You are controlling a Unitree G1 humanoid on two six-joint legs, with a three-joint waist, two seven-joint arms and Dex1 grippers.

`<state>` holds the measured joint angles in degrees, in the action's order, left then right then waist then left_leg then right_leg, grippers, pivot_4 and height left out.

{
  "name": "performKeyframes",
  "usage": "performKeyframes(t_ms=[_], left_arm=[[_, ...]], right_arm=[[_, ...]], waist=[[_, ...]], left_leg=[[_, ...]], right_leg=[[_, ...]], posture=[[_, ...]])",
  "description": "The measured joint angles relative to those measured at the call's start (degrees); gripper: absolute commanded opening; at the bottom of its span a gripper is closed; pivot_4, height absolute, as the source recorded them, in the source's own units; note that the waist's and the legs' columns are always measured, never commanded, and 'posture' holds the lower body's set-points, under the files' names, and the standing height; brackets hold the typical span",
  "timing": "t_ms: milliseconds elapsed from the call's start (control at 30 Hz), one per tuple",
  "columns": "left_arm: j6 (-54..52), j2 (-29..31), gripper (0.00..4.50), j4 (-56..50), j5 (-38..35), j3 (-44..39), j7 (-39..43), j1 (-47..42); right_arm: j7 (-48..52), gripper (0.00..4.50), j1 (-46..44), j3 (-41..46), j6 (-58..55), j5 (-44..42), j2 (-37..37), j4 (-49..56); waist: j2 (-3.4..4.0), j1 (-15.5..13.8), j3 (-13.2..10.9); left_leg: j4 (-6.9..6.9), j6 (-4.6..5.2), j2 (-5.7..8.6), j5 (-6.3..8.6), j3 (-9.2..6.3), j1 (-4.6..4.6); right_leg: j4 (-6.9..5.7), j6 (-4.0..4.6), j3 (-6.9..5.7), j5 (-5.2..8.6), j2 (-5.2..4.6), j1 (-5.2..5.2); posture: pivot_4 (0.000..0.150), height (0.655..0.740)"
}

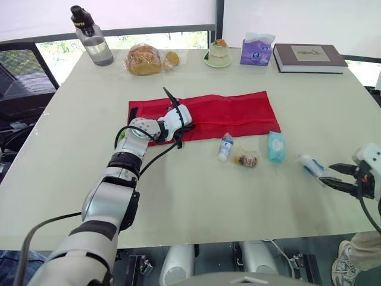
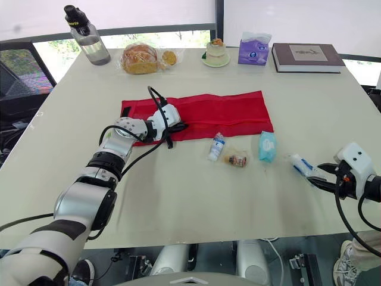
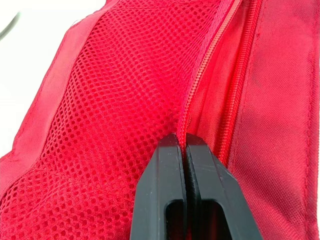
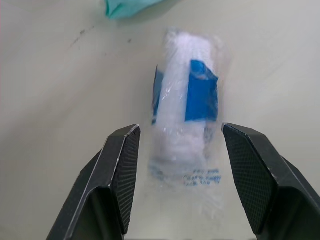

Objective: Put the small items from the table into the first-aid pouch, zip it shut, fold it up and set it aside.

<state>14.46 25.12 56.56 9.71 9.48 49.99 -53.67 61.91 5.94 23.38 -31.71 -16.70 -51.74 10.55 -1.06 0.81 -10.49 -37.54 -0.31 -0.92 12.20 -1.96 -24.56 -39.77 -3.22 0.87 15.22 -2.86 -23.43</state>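
**A:** Where's the pouch?

**B:** The red first-aid pouch (image 1: 232,113) lies flat and unfolded on the table (image 1: 196,202). Your left gripper (image 3: 186,142) is on it, fingers pinched together on the mesh edge just beside the zipper (image 3: 215,55).

**A:** And my right side?

**B:** Your right gripper (image 4: 180,132) has its fingers partly open. The wrapped gauze roll (image 4: 187,100) lies on the table just ahead, lined up with the gap and touching neither finger.

**A:** What about the other items?

**B:** The teal packet (image 1: 275,146) sits beyond the roll. Next come the small brown vial (image 1: 247,160) and the white bottle (image 1: 225,146). All three lie between your two grippers, near the pouch's edge.
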Motion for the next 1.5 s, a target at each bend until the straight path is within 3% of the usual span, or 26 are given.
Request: performKeyframes(t_ms=[167, 567, 667, 800, 833, 1100, 1300, 1500], left_arm=[[-0.2, -0.1, 0.00, 0.0, -0.2, 0.0, -0.1, 0.0], [-0.3, -0.4, 0.00, 0.0, -0.2, 0.0, -0.1, 0.0], [-0.3, -0.4, 0.00, 0.0, -0.2, 0.0, -0.1, 0.0], [-0.3, -0.4, 0.00, 0.0, -0.2, 0.0, -0.1, 0.0], [-0.3, -0.5, 0.00, 0.0, -0.2, 0.0, -0.1, 0.0], [-1.2, -1.2, 0.00, 0.0, -0.9, 0.0, 0.6, -0.2], [-2.9, -4.7, 0.00, 0.1, -1.3, 0.0, 1.0, -2.6], [-4.5, -7.2, 0.00, 0.7, -1.7, 0.0, 0.0, -3.1]], right_arm=[[-1.1, 2.77, 1.1, 0.5, 8.3, -1.5, 5.0, -4.6], [-4.0, 2.77, 0.5, -3.1, 13.2, -0.9, 6.0, -7.2], [-4.7, 1.95, 0.0, -3.7, 13.3, -0.8, 6.0, -7.5], [-4.9, 0.14, -0.1, -4.1, 13.1, -1.4, 5.8, -7.4], [-5.0, 0.07, -0.1, -4.1, 12.9, -1.5, 5.8, -7.2], [-7.2, 0.07, -2.8, -4.6, 8.0, -3.3, 5.2, -1.5], [-14.4, 0.07, -18.8, -13.3, -9.7, -9.1, 6.5, 9.9], [-19.9, 0.07, -29.4, -25.3, -17.5, -7.5, 11.5, 11.0]], waist=[[0.00, 0.0, 0.0], [0.00, 0.0, 0.0], [0.00, 0.0, 0.0], [0.00, 0.0, 0.0], [0.00, 0.0, 0.0], [0.01, 0.0, 0.0], [0.03, -0.1, 0.0], [0.02, 0.0, 0.0]], left_leg=[[0.00, 0.00, 0.00, 0.00, 0.02, 0.01], [0.00, 0.00, 0.01, 0.00, 0.02, 0.01], [0.00, 0.00, 0.01, 0.00, 0.03, 0.01], [0.00, 0.00, 0.01, 0.00, 0.03, 0.01], [0.00, 0.00, 0.01, 0.00, 0.03, 0.01], [0.00, 0.00, 0.01, 0.00, 0.02, 0.01], [-0.06, 0.00, -0.02, -0.01, -0.08, -0.04], [-0.09, 0.01, 0.02, -0.01, -0.04, -0.15]], right_leg=[[-0.01, 0.00, 0.01, 0.00, 0.00, 0.00], [-0.02, 0.00, 0.01, 0.00, 0.00, 0.00], [-0.01, 0.00, 0.01, 0.00, 0.00, 0.00], [-0.01, 0.00, 0.01, 0.00, 0.00, 0.00], [-0.02, 0.00, 0.01, 0.00, 0.00, 0.00], [-0.02, 0.00, 0.00, 0.00, 0.00, 0.00], [-0.04, 0.01, -0.08, -0.01, 0.04, 0.00], [0.01, 0.01, -0.06, -0.01, 0.00, -0.04]], posture=[[0.150, 0.7400], [0.150, 0.7400], [0.150, 0.7400], [0.150, 0.7400], [0.150, 0.7400], [0.150, 0.7400], [0.150, 0.7400], [0.150, 0.7400]])
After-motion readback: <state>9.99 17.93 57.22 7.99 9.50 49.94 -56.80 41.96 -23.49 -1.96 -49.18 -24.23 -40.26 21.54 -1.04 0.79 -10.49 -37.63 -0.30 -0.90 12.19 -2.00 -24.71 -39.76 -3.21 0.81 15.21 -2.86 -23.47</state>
